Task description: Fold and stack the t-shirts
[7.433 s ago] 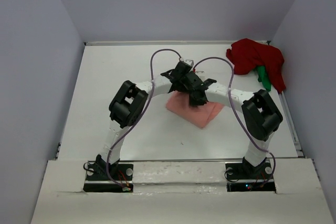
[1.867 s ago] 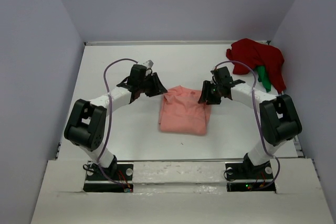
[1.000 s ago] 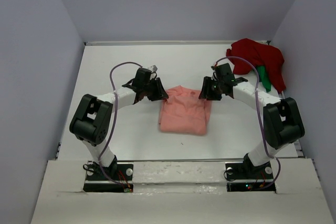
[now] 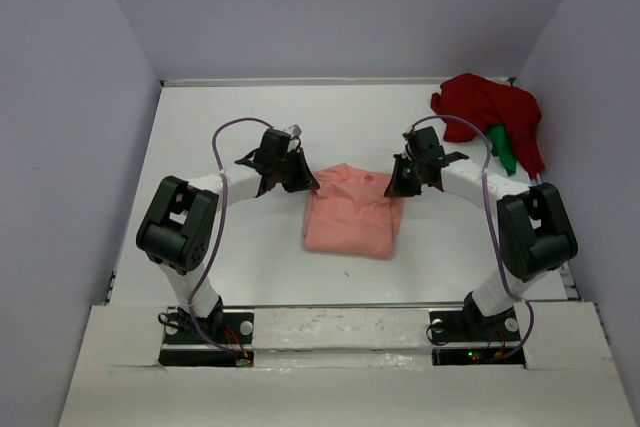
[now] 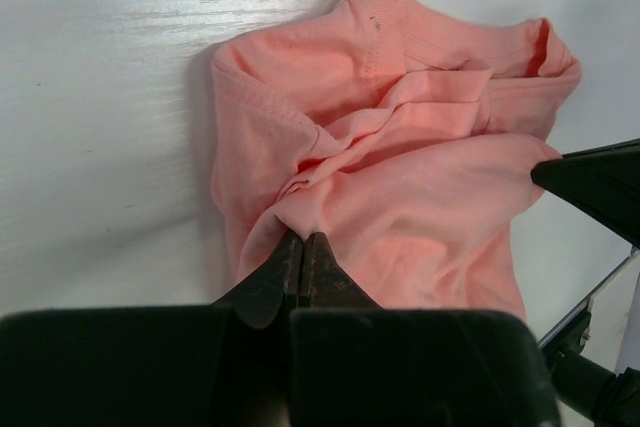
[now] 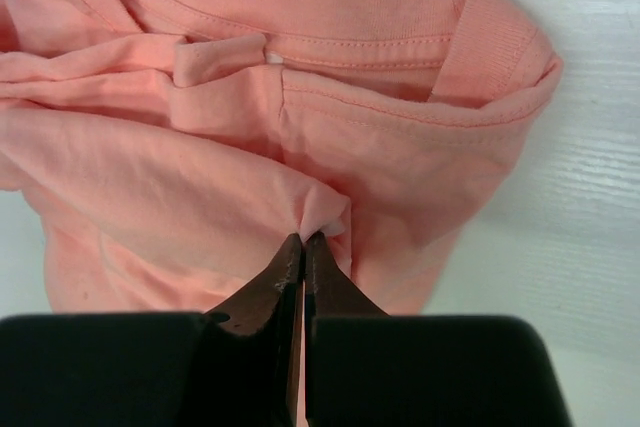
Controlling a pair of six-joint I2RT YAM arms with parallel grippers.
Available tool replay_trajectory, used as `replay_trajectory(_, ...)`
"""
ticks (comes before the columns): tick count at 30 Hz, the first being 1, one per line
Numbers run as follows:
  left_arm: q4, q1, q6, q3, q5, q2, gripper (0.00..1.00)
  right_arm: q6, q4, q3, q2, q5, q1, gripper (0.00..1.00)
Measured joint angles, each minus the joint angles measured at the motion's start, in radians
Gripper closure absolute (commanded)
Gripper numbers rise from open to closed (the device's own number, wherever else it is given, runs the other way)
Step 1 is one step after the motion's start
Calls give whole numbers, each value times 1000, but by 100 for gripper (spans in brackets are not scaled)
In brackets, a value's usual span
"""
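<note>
Top external: salmon-pink t-shirt lies roughly folded at mid tabletop, between the two arms. Left end effector sits at the shirt's far-left corner and right end effector at its far-right corner. Both are down on the cloth. Dark red t-shirt is bunched in the far-right corner. Green t-shirt pokes out from its near edge. Both are well apart from the pink one.

Left wrist: left end effector is closed, its jaws together and nipping a small fold at the edge of the salmon-pink t-shirt. Creases run up and away from the pinch. The cloth is rumpled across the middle, with a hem line showing on the left side. A dark finger of the right end effector shows at the right edge of this view, at the shirt's opposite side. White tabletop lies beyond.

Right wrist: right end effector is closed too, with no gap between the jaws. It grips a little pucker of the same pink cloth. Ribbed collar curves across the far side of the shirt, a short way beyond the pinch. Bare tabletop shows to the right.
</note>
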Motion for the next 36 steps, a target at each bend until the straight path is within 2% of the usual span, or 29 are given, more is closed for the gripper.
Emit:
replay_trajectory(9, -45, -9, 9, 35, -18, -1, 100, 29, -14, -37, -108, 100, 0, 100)
replay_trajectory(20, -79, -24, 42, 111, -22, -1, 100, 33, -33, -37, -111, 164, 0, 100)
replay_trajectory(26, -99, -63, 89, 212, -48, 11, 100, 37, -34, -36, -109, 230, 0, 100)
replay_trajectory(36, -82, -92, 126, 377, -51, 203, 100, 26, -82, 32, -57, 377, 7, 100)
